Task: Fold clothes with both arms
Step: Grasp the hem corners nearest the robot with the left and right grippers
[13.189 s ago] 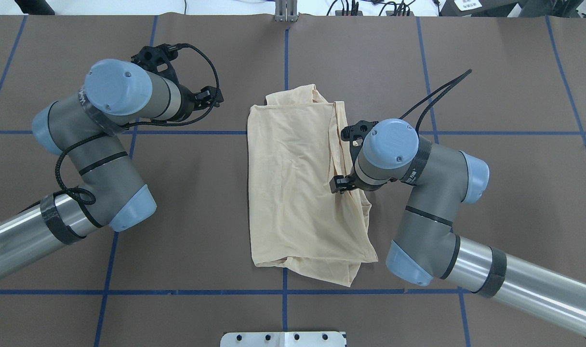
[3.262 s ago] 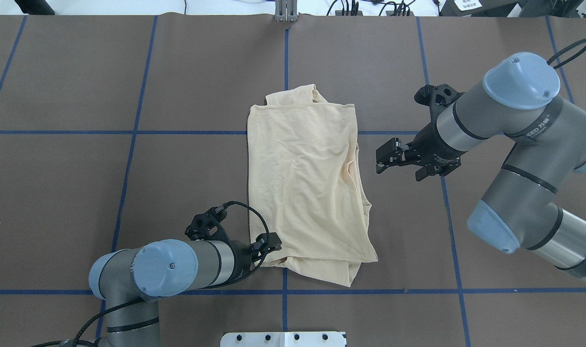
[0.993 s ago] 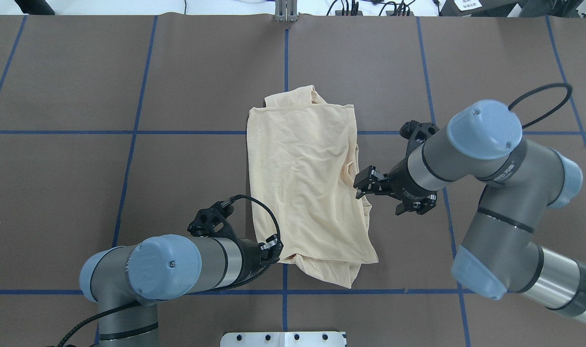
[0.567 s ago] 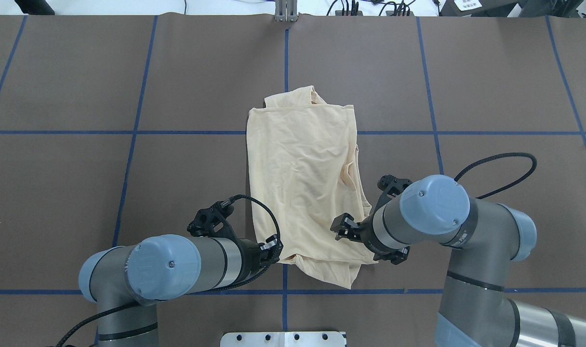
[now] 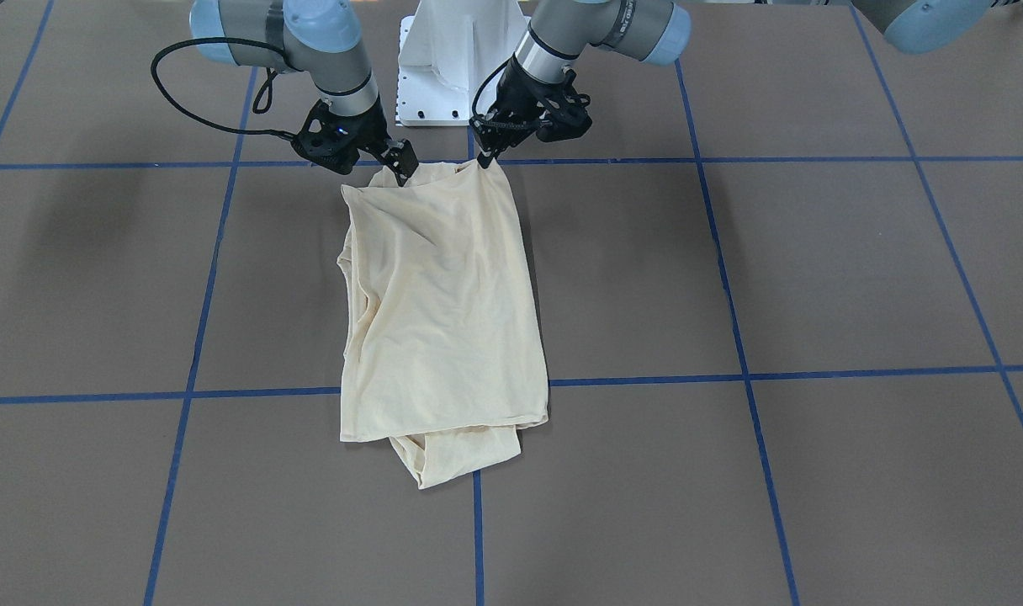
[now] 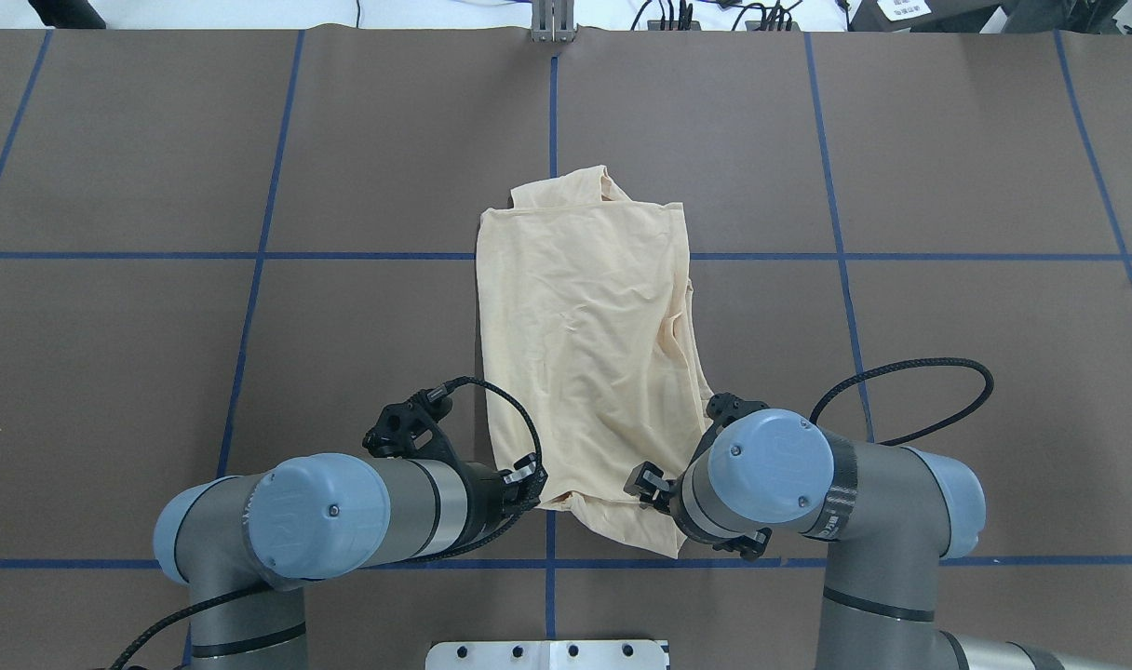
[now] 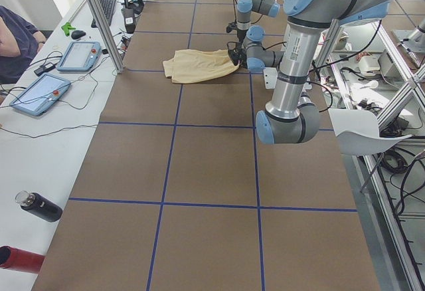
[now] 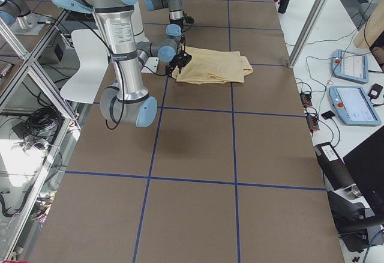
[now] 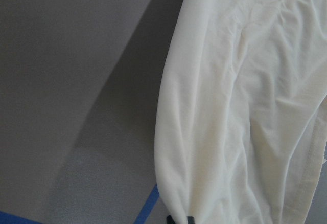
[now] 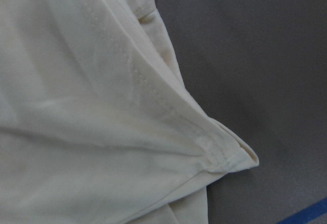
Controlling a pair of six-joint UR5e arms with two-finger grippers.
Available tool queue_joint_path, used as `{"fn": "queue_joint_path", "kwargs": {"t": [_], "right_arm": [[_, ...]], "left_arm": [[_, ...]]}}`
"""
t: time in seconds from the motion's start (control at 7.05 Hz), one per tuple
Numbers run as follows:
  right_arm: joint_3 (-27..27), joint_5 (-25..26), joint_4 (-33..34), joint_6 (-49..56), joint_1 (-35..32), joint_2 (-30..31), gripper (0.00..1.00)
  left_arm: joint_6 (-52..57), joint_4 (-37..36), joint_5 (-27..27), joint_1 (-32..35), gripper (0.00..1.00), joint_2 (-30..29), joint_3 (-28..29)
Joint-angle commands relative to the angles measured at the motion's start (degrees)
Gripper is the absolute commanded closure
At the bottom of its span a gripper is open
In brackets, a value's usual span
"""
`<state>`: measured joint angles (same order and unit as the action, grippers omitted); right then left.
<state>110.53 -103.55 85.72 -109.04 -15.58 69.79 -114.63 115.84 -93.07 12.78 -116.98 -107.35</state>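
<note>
- Well, nearest the robot, the left black two-finger pincer (image 6: 532, 481) looks pressed onto the near left corner of the pale cream-yellow thin cloth shirt (image 6: 585, 344). The right black two-finger pincer (image 6: 642, 484) sits at the near right corner, spread open, not pinching.
- The shirt lies lengthwise in the middle of the brown, blue-taped bench (image 6: 343, 186), folded narrow.
- The step in hand is probably carrying the near hem over to the far edge. Both pincers should catch every layer, rise together and travel level — otherwise the loose under-layer poking out near the right pincer may drag.
- The wrist cameras show mostly cloth and seam, and no print is visible.
</note>
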Motion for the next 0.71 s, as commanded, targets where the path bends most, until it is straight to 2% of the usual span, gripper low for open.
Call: {"fn": "queue_joint_path", "kwargs": {"t": [0.0, 0.43, 0.57], "right_arm": [[-1.1, 1.15, 0.24, 0.32, 0.11, -0.09, 0.0], [-3.21, 1.16, 0.41, 0.41, 0.64, -1.94, 0.0], [-3.21, 1.16, 0.5, 0.41, 0.82, -1.94, 0.1]], "left_arm": [[-0.07, 0.0, -0.01, -0.04, 1.0, 0.0, 0.03], [0.02, 0.0, 0.08, -0.04, 1.0, 0.0, 0.03], [0.02, 0.0, 0.08, -0.04, 1.0, 0.08, 0.03]]}}
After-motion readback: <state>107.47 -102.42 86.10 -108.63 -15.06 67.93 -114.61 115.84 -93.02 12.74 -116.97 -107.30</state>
